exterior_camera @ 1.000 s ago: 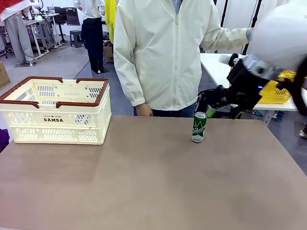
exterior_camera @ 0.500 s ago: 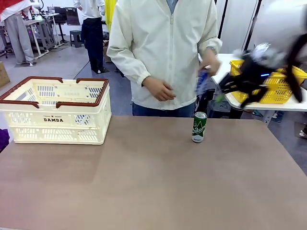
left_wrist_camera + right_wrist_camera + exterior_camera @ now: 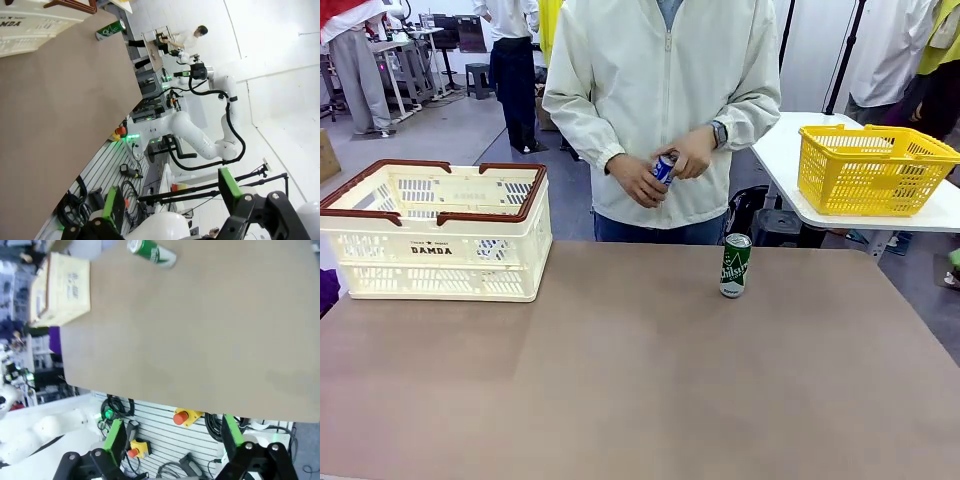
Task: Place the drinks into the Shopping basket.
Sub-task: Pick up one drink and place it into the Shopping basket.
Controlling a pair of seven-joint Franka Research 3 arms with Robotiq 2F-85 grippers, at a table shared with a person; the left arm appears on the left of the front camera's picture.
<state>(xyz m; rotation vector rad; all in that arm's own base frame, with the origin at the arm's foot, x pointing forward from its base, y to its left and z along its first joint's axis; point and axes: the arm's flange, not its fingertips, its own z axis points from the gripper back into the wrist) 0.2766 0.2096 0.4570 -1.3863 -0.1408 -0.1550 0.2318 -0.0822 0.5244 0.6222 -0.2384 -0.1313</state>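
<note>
A green drink can (image 3: 735, 265) with white script stands upright on the brown table (image 3: 640, 380), near its far edge and right of the middle. The person across the table holds a blue drink can (image 3: 664, 167) in both hands at waist height. The cream Shopping basket (image 3: 432, 250) with its brown rim sits at the far left of the table. In the left wrist view, my left gripper (image 3: 172, 200) is open and holds nothing, far from the green can (image 3: 111, 30) and the basket (image 3: 25, 35). My right gripper (image 3: 174, 437) is open too, off the table's near edge, with the green can (image 3: 151, 252) and basket (image 3: 65, 285) far off.
A yellow mesh basket (image 3: 875, 170) stands on a white side table (image 3: 790, 160) at the right, behind the main table. The person stands close to the far edge. Cables and a red stop button (image 3: 181, 417) lie below the near edge.
My right arm has swung away from near the green can and out of the front view. The person has brought a blue can from the side table to the waist.
</note>
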